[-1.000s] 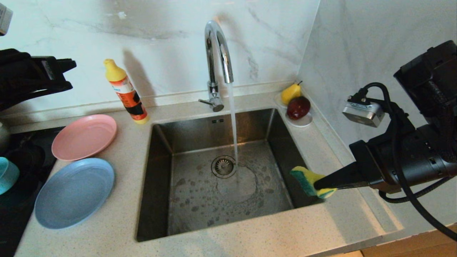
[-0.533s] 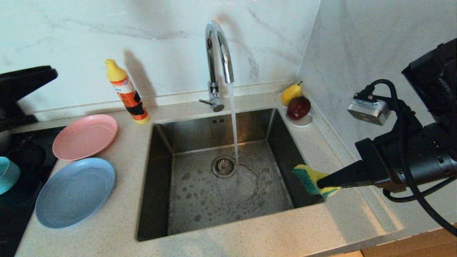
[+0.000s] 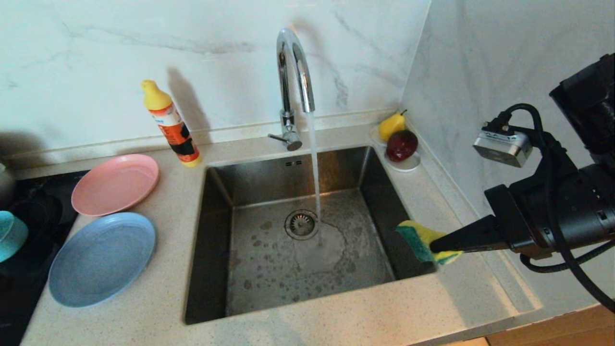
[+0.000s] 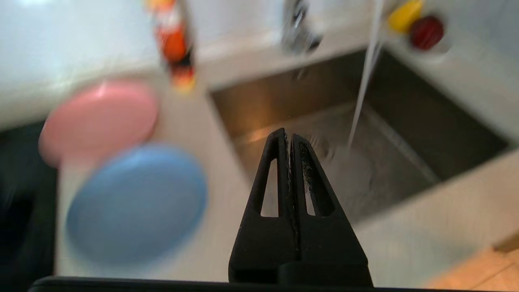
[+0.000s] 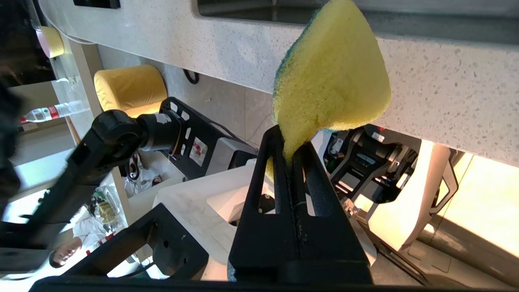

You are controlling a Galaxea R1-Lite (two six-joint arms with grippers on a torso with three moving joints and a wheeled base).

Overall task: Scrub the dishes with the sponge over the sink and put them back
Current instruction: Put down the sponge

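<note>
The bench [image 3: 365, 317] carried everything around the sink [image 3: 293, 235], which lay sunk in its middle with the tap [image 3: 294, 72] running onto the basin floor beside the drain [image 3: 301, 224]. Left of the sink lay the blue plate [image 3: 102, 259] and, behind it, the pink plate [image 3: 115, 184]; the teal bowl [image 3: 10, 235] sat farther left on a dark hob [image 3: 33, 211]. A bottle [image 3: 171, 124] stood behind the sink's left corner, a pear [image 3: 391, 126] and an apple [image 3: 401, 144] at its right rear corner. The right gripper [image 3: 439, 246] pinched the sponge [image 3: 423, 240] over the sink's right rim. The left gripper [image 4: 288, 140], clamped together on nothing, hung short of the sink, pointing toward it.
</note>
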